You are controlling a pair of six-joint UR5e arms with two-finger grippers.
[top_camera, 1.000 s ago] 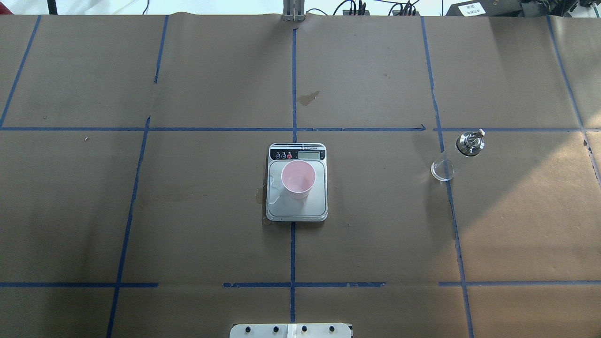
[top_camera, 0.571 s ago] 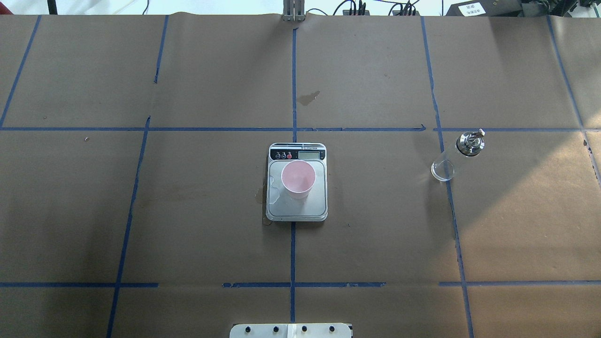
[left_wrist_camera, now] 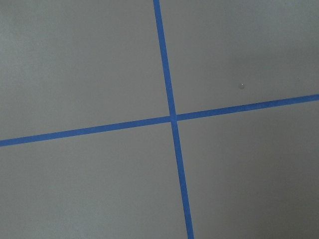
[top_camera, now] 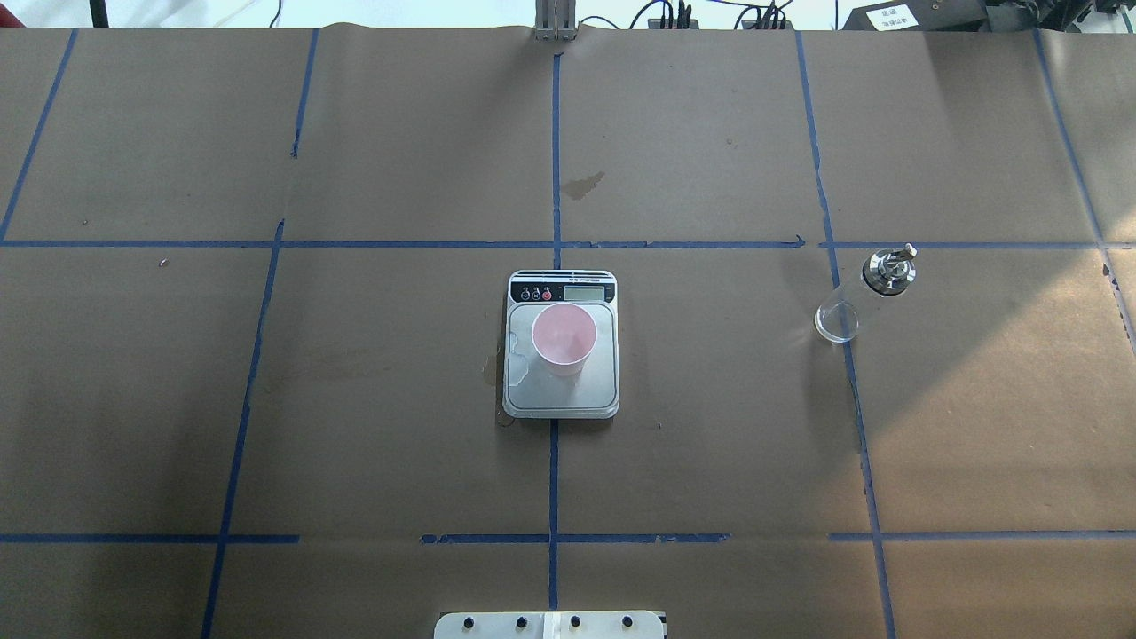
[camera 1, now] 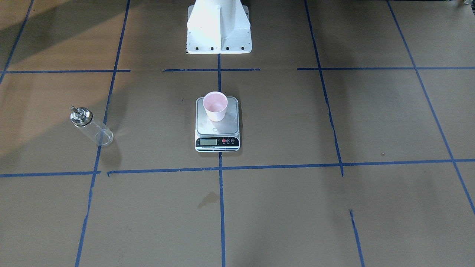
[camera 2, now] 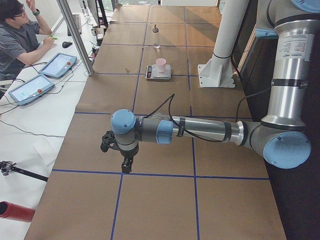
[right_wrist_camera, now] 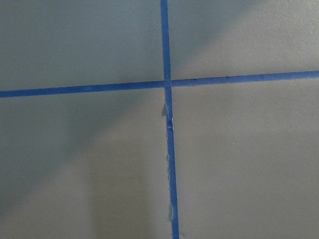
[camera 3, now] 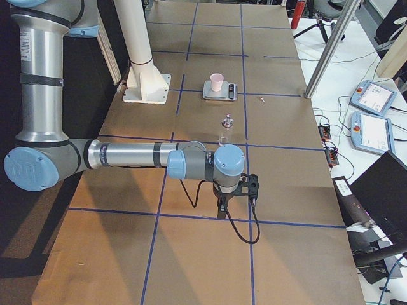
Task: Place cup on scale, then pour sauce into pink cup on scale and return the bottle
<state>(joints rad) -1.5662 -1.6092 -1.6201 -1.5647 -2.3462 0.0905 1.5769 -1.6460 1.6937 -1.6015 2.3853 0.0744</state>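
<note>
The pale pink cup [top_camera: 564, 337] stands upright on the steel platform of the scale [top_camera: 605, 390] at the table's middle, also in the front-facing view [camera 1: 215, 105]. The clear glass bottle [top_camera: 865, 291] with its silver cap stands upright on the brown paper to the robot's right, apart from the scale [camera 1: 230, 128]. My left gripper [camera 2: 125, 164] hangs high over the table far out on the left, and my right gripper [camera 3: 222, 204] far out on the right. They show only in the side views, so I cannot tell whether they are open or shut. Both wrist views show only paper and blue tape.
Blue tape lines [top_camera: 555, 160] divide the brown paper into a grid. The white robot base [camera 1: 218, 29] stands on my side of the scale. A dark stain [top_camera: 583, 185] lies beyond the scale. An operator [camera 2: 20, 37] sits at a side desk with tablets [camera 2: 57, 64].
</note>
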